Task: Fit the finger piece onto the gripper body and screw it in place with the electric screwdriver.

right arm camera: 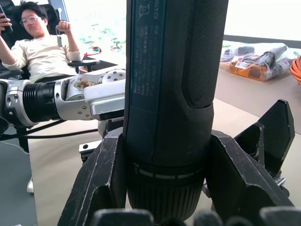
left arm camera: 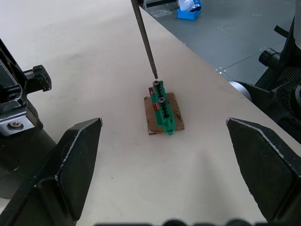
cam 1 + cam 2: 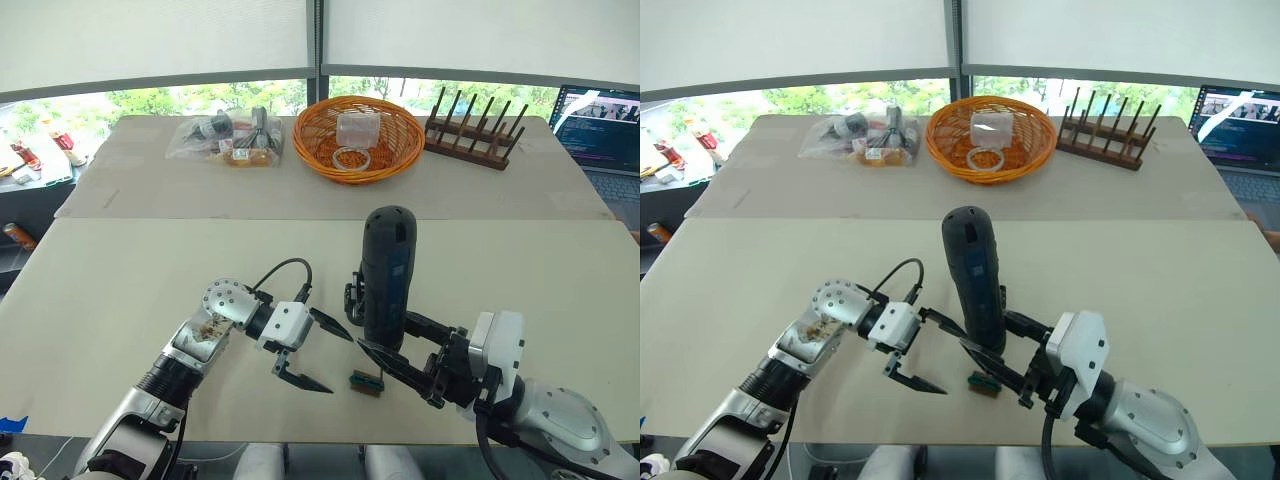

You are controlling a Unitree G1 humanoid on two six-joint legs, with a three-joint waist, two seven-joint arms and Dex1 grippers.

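My right gripper (image 3: 398, 347) is shut on the electric screwdriver (image 3: 388, 268), a thick dark cylinder held upright near the table's front edge. Its thin metal bit (image 2: 145, 41) comes down onto a screw at the end of a small green-and-black block (image 2: 162, 108) lying on a brown card. My left gripper (image 3: 341, 365) is open just left of that block, a finger on either side and touching nothing. The black gripper body (image 3: 353, 297) sits right behind the screwdriver, mostly covered by it, and its chunky base (image 2: 19, 108) appears in the left wrist view. The finger piece is hidden.
At the back stand an orange wicker basket (image 3: 358, 140), a clear bag of parts (image 3: 225, 140), a wooden rack (image 3: 475, 130) and a laptop (image 3: 600, 125). A seated person (image 1: 42, 52) is off my left side. The table's front edge runs just below both grippers.
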